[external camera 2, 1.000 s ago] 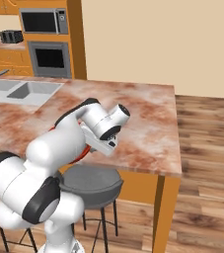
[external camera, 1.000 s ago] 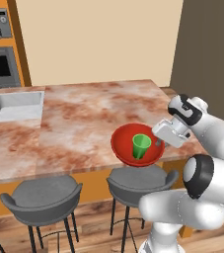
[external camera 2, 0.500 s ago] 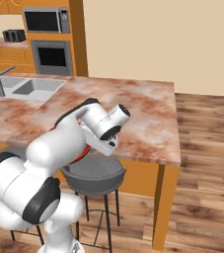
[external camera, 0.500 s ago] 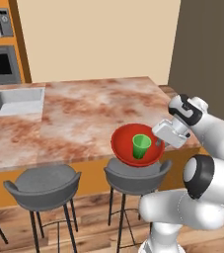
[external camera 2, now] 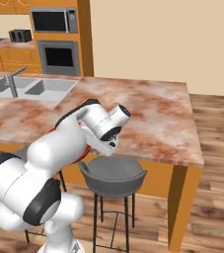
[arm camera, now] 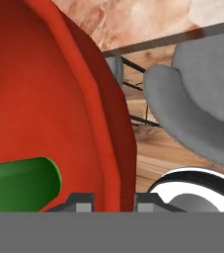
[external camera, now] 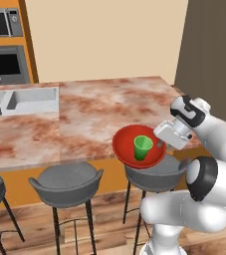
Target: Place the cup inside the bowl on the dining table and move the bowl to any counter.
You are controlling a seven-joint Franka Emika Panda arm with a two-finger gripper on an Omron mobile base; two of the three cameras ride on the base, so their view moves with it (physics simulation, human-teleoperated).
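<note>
The red bowl (external camera: pixel 129 149) hangs tilted in the air at the front edge of the dining table (external camera: pixel 84 109), above a grey stool (external camera: pixel 154 174). The green cup (external camera: pixel 143 147) stands inside it. My gripper (external camera: pixel 160 144) is shut on the bowl's right rim. In the hand view the bowl (arm camera: pixel 44 99) takes up the left side, its rim pinched between my gripper (arm camera: pixel 113 205) fingertips, and the cup (arm camera: pixel 19 183) lies against the bowl's inside. From the right base view, a sliver of the bowl (external camera 2: pixel 86 150) peeks out behind my arm.
An inset grey sink (external camera: pixel 30 97) with a faucet sits at the table's left. Grey stools (external camera: pixel 67 179) line the table's front edge, one (external camera 2: pixel 112 173) right beside my arm. An oven and microwave (external camera 2: pixel 54 20) stand in the orange wall behind. Wood floor lies to the right.
The whole picture has shifted a little rightward, so the base has moved. The bowl with the cup stays in my gripper in the same spot relative to the arm.
</note>
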